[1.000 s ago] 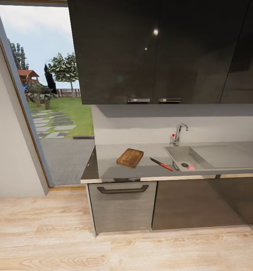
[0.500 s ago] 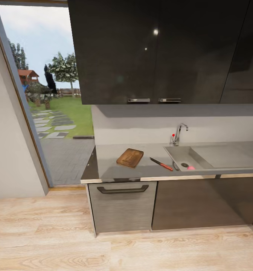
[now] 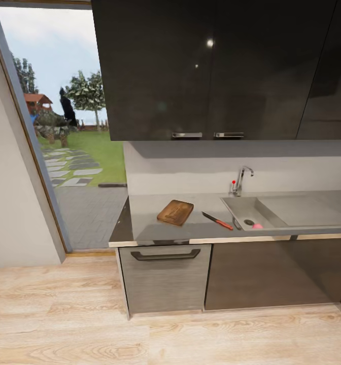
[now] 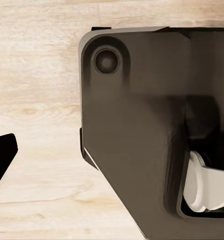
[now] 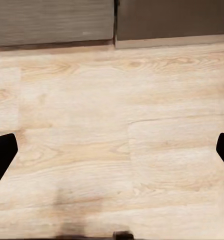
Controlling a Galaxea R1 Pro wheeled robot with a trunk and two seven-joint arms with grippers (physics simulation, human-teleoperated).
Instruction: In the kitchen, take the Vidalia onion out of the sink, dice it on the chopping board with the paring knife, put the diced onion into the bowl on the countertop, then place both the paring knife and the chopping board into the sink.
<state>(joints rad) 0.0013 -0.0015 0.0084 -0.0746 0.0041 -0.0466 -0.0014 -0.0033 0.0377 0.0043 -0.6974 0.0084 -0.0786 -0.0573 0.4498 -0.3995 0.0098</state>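
You're facing glossy dark wall cabinets point(image 3: 216, 66) with two small metal handles point(image 3: 207, 135) along their lower edge. Below sit a grey drawer front point(image 3: 165, 276) with a dark bar handle point(image 3: 165, 255) and a dark cabinet door point(image 3: 272, 271) beside it. Pale wood floor point(image 3: 140, 334) spreads beneath you. At your left, a tall window point(image 3: 64, 126) shows lawn, trees and stepping stones.

We face a kitchen wall where glossy dark upper cabinets point(image 3: 216, 68) with two bar handles hang above a pale grey backsplash point(image 3: 191, 170), and below them sit dark base cabinets and a grey drawer front point(image 3: 165, 276) with a dark bar handle. Light wood-plank flooring point(image 3: 140, 334) runs up to the cabinets. To our left a tall glazed opening point(image 3: 59, 142) gives onto a bright sky, trees, lawn and stepping stones.
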